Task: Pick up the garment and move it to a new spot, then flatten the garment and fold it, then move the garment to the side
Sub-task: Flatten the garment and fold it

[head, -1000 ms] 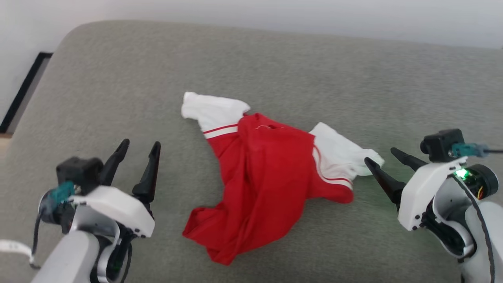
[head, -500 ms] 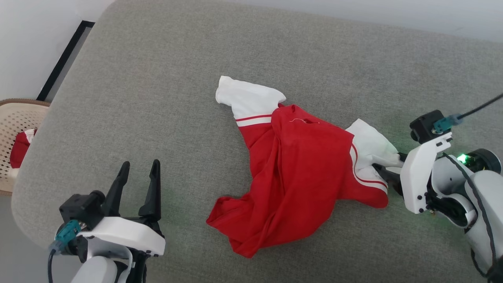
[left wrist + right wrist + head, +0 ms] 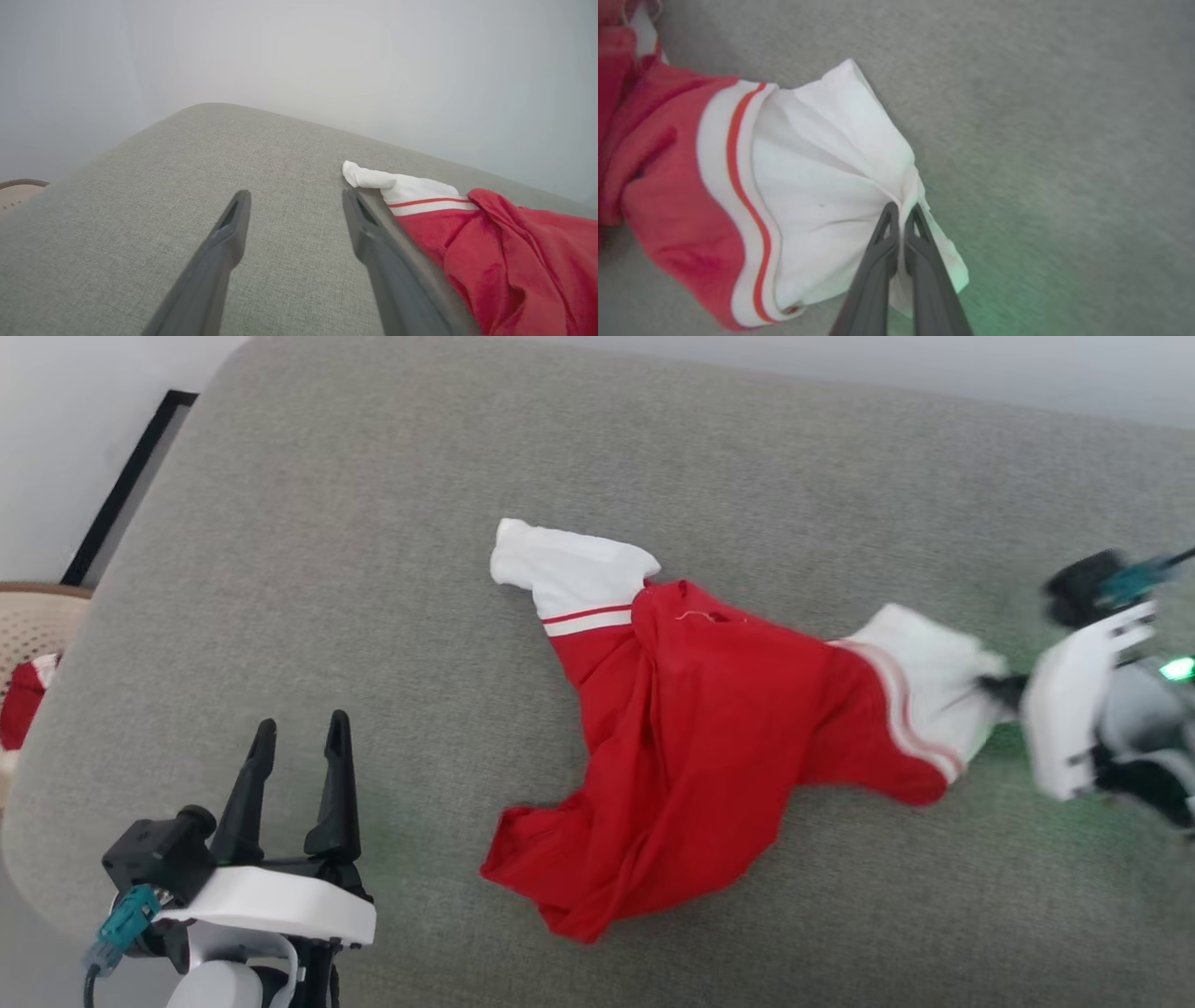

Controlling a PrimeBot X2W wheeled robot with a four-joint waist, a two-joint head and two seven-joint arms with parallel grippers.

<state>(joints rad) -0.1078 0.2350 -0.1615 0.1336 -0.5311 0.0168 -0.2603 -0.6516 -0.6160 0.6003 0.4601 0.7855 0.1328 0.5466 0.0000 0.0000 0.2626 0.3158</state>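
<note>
Our R gripper [image 3: 902,211] has just pinched shut on the shirt [image 3: 695,737] by its white sleeve, so pick-up's underway. The shirt lies crumpled mid-cushion [image 3: 355,541], sleeve now pulled rightward; a sec ago those jaws stood wide beside it. L gripper [image 3: 302,721] is wide open, holding nothing, well apart from it.
</note>
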